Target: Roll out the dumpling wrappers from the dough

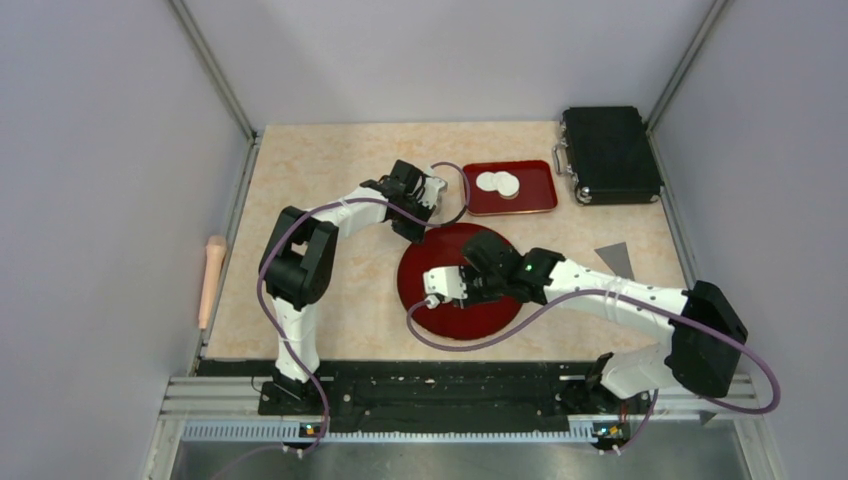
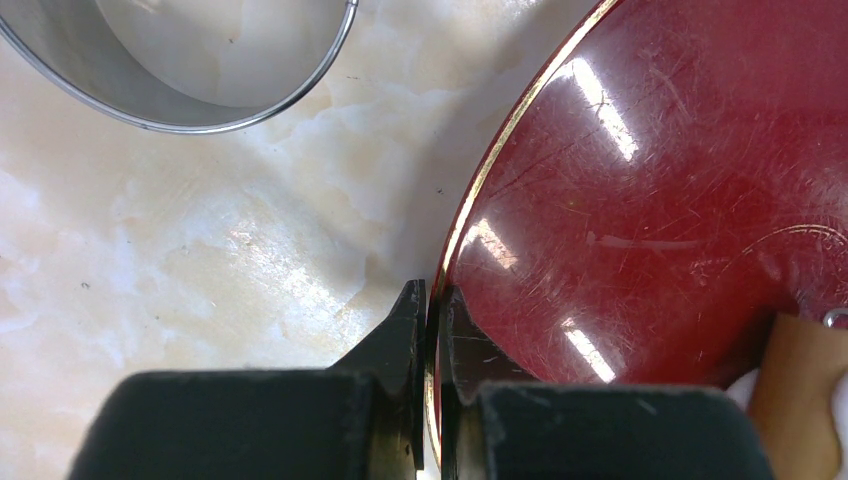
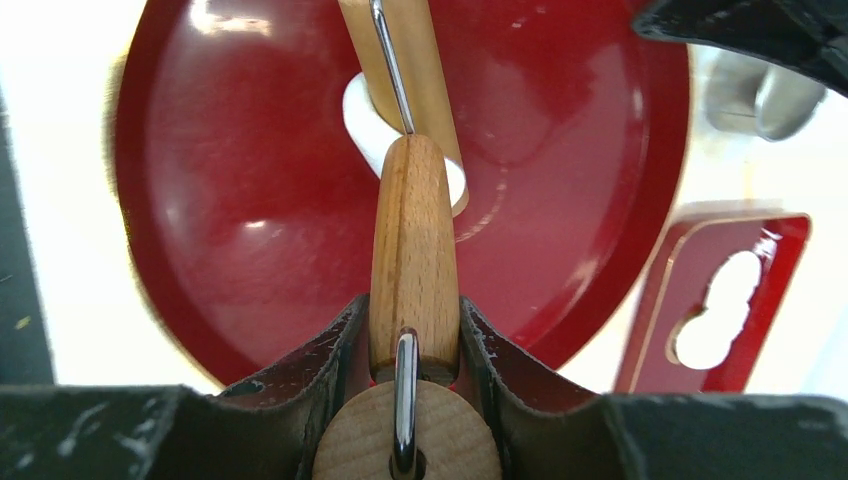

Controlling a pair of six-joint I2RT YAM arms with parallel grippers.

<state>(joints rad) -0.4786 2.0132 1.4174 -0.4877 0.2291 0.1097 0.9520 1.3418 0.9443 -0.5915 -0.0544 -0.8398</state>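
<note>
My left claw (image 2: 430, 305) is pinched together on the gold-edged rim of the round red plate (image 1: 500, 310), one finger on the worktop (image 2: 200, 260) side and one on the plate side. This shows at the bottom centre of the left wrist view. A metal ring (image 2: 90, 80) stands on the worktop in the upper left of that view, apart from the plate.

My right claw (image 3: 410, 310) is clamped on the handle of a small wooden roller (image 3: 412, 230), a finger pressed against each side of it. The roller's barrel reaches away toward the top centre of the right wrist view. The dough (image 3: 362, 125) lies under that barrel near the middle of the plate, and only white edges show on either side of it.

In the overhead view the plate sits at the centre of the worktop. Up and to the right of it is a red tray (image 1: 540, 195). Three dumpling wrappers (image 1: 498, 183) lie on it, round and white, overlapping at their edges. A black case (image 1: 610, 155) sits closed to the right of the tray.
</note>
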